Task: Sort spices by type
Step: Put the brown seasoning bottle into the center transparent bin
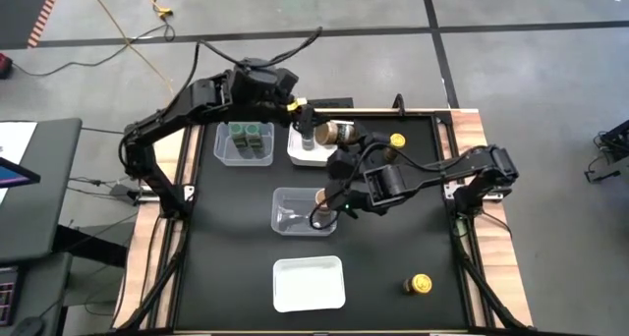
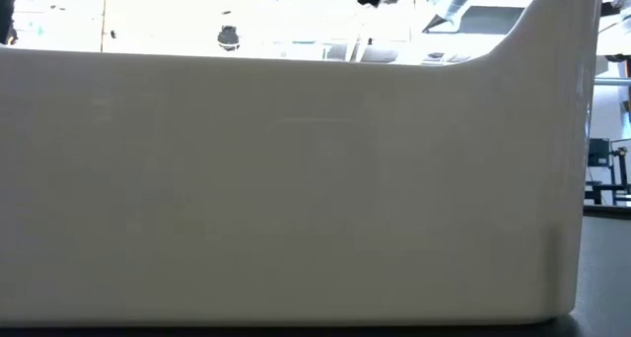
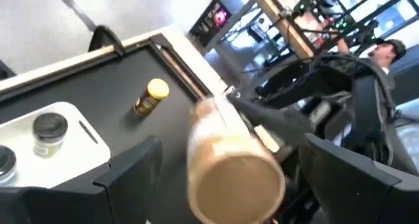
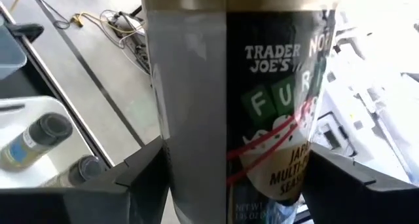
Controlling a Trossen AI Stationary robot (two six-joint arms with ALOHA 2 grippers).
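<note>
Left gripper [image 1: 316, 132], over the white rectangular tray [image 1: 298, 151] at the far side of the black table [image 1: 393, 248], fingers open, reaching for 1 tan-lidded cylindrical spice jar [image 3: 229, 162]. That tray holds 2 dark-grey-lidded jars [image 3: 50, 133].

Right gripper [image 1: 324, 200], above the same white tray, pinches that same tan-lidded jar [image 4: 242, 99].

2 green-lidded jars [image 1: 246, 133] sit in the clear tray far left [image 1: 224, 151].

2 yellow-lidded jars stand loose: far side [image 1: 395, 140], near right [image 1: 420, 284].

Near tray, white [image 1: 308, 282].

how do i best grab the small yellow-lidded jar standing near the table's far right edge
Come from above and pinch the yellow-lidded jar across its dark body, below the lid: it stands upright. Left gripper is open and empty; right gripper holds a tan-lidded jar.
</note>
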